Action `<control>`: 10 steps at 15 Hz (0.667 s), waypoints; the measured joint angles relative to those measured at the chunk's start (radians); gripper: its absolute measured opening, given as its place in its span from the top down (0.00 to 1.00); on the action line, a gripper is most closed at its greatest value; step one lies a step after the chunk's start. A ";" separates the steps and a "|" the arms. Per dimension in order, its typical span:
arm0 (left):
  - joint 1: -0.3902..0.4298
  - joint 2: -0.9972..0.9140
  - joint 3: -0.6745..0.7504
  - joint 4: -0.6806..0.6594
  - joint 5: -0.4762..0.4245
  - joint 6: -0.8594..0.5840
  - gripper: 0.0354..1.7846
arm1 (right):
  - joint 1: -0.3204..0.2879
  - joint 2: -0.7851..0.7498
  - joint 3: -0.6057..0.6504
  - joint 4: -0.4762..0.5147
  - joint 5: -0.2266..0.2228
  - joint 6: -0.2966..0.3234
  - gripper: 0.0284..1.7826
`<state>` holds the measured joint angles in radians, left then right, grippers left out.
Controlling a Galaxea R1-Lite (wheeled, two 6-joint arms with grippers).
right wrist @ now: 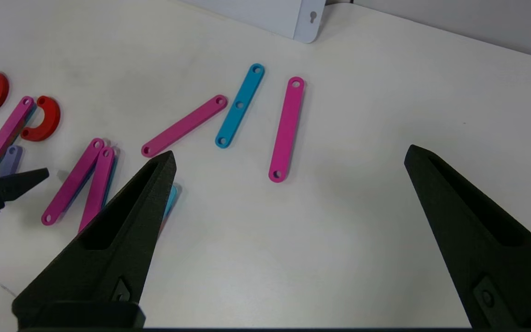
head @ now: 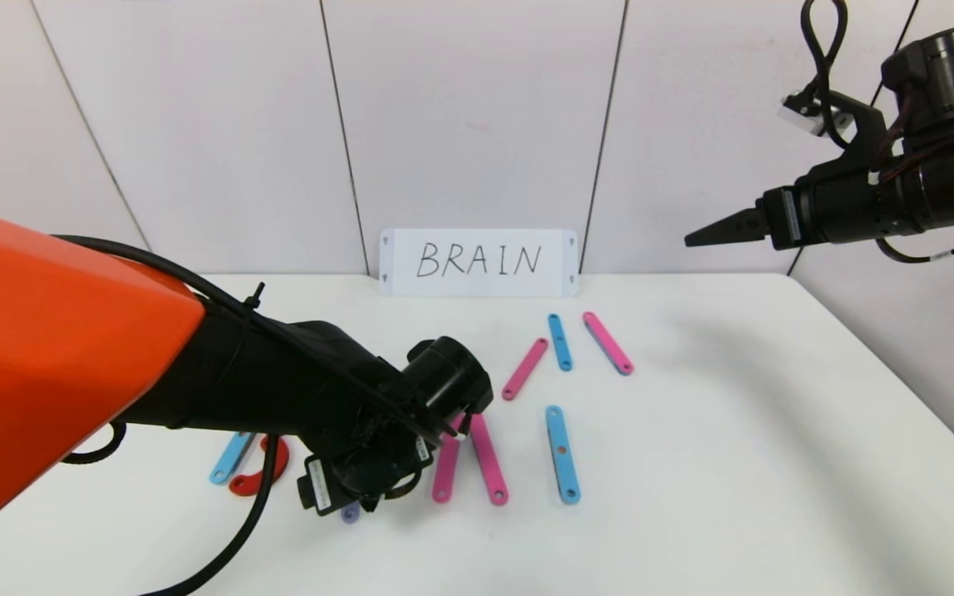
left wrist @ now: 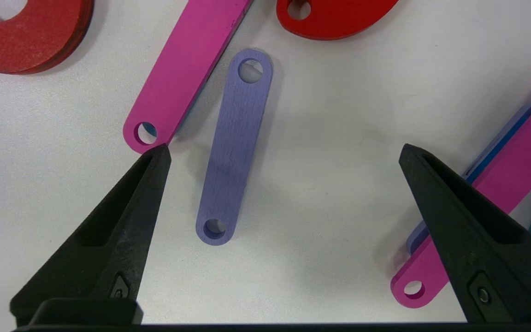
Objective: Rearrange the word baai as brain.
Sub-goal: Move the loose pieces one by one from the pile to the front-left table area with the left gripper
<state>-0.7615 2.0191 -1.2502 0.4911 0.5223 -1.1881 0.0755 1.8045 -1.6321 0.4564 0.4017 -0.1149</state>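
I have the left gripper low over the white table, near its front-left part, jaws spread wide and holding nothing. Between the fingers, flat on the table, lies a short purple strip — it touches neither finger. One fingertip sits right at the holed end of a pink strip, close enough that I cannot tell whether they touch. Beyond that pink strip I see two red curves, one to one side and one to the other. By the other finger, a pink strip lies stacked on a blue one.

From the head camera, my left arm covers most of the pieces on the left; a blue strip and a red curve peek out beneath it. Just right of the arm, two pink strips lean together at their far ends. Further right a blue strip lies alone, and behind it sit a pink, a blue and another pink strip side by side, apart from each other.

A card reading BRAIN stands against the back wall. The right gripper hangs high at the right, well clear of the table — jaws wide open, empty.
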 joint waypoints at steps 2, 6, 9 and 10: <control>-0.001 -0.001 -0.001 -0.013 -0.004 0.000 0.02 | 0.002 0.000 0.001 0.001 0.000 -0.001 0.03; -0.002 -0.007 0.006 -0.027 -0.035 0.000 0.02 | 0.003 0.000 0.002 0.001 0.001 0.000 0.03; -0.002 -0.005 0.009 -0.027 -0.039 0.000 0.02 | 0.004 0.000 0.002 0.001 0.000 -0.001 0.03; -0.002 -0.005 0.009 -0.027 -0.047 0.001 0.02 | 0.004 0.000 0.002 0.001 0.000 -0.001 0.03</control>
<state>-0.7638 2.0138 -1.2415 0.4636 0.4751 -1.1872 0.0791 1.8045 -1.6304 0.4570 0.4017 -0.1157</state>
